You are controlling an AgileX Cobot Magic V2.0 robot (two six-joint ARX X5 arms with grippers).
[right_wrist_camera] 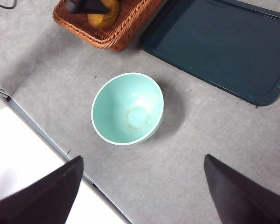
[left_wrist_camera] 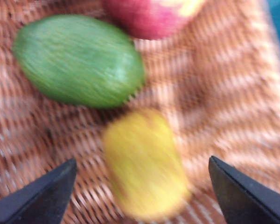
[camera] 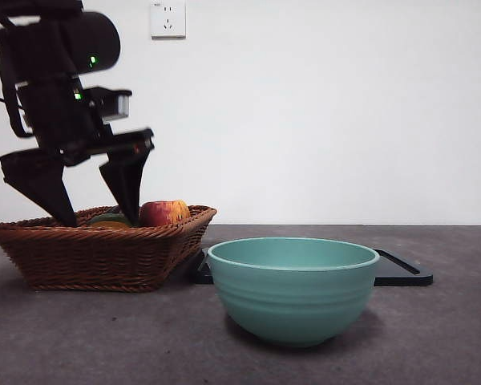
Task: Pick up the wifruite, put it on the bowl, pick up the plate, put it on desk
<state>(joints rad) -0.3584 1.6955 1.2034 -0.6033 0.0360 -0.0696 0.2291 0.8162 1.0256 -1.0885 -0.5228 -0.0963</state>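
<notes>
Left gripper [camera: 99,220]: fingers apart, straddling wifruite [left_wrist_camera: 144,163] in basket [camera: 104,253] | right gripper [right_wrist_camera: 142,186]: fingers apart, off to the side of bowl [right_wrist_camera: 127,108] | bowl on desk [right_wrist_camera: 214,135]

Even, soft light is filling the front view, with the white wall [camera: 345,112] glowing bright and the bowl [camera: 293,289] casting only a faint shadow onto the worktop [camera: 433,337]. The left gripper [camera: 92,216] is reading as a dark silhouette there. The left wrist view is smearing heavily: the wifruite [left_wrist_camera: 144,163], green fruit [left_wrist_camera: 79,60] and basket weave [left_wrist_camera: 224,93] are all blurring. The right wrist view is staying sharp, a soft shadow lying beside the bowl.
</notes>
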